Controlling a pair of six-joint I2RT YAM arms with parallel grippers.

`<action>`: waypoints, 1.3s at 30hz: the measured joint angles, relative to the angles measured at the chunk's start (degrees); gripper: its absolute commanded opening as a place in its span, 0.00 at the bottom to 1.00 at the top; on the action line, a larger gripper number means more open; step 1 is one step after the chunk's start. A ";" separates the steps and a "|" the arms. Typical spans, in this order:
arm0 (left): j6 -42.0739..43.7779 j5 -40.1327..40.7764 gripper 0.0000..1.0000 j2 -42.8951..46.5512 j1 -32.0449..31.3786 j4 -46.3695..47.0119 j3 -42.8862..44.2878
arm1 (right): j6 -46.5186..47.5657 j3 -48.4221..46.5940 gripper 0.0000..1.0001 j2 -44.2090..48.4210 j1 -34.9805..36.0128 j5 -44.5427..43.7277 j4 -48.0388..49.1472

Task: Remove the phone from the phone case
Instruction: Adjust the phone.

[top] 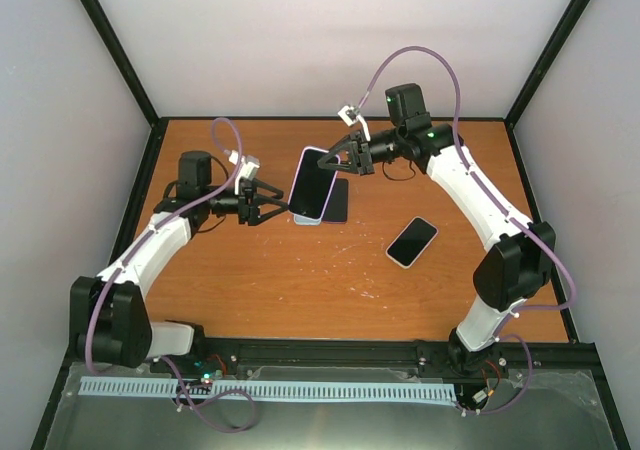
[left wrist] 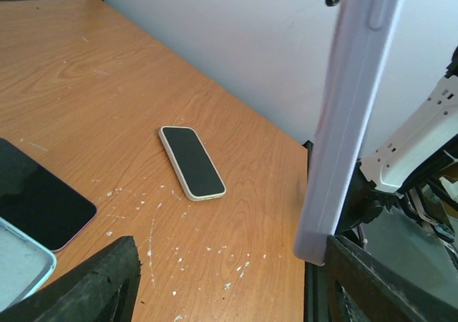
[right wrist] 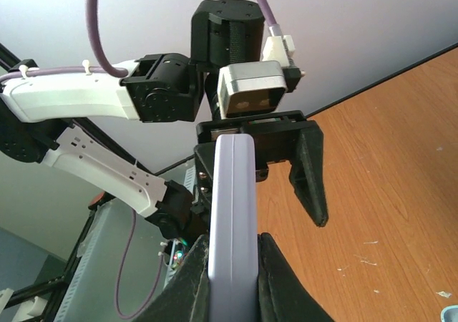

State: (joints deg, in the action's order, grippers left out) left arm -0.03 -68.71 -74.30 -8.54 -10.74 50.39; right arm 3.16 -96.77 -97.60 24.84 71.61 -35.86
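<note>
The phone in its lavender case [top: 313, 182] is held up off the table, tilted, screen facing the camera. My right gripper [top: 336, 158] is shut on its top edge; in the right wrist view the case's narrow edge [right wrist: 232, 215] is pinched between both fingers [right wrist: 286, 286]. My left gripper [top: 283, 208] is open at the case's lower left edge. In the left wrist view the case's side [left wrist: 351, 114] stands just inside the right finger [left wrist: 379, 286], with the left finger [left wrist: 93, 286] far apart from it.
A phone in a cream case [top: 412, 241] lies right of centre, also in the left wrist view [left wrist: 191, 162]. A bare black phone [left wrist: 36, 204] and a pale blue case [left wrist: 21, 265] lie under the held phone. The back wall is close behind.
</note>
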 measured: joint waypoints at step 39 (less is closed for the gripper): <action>2.47 -9.55 0.36 -7.87 -5.11 -1.01 11.78 | 3.06 -3.98 0.03 -2.97 1.60 5.51 0.90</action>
State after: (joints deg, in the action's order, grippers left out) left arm 2.44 -78.26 -82.17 -13.65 -11.75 62.17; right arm 6.22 -100.75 -100.57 26.44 77.12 -34.96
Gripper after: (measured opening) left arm 0.376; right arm 0.093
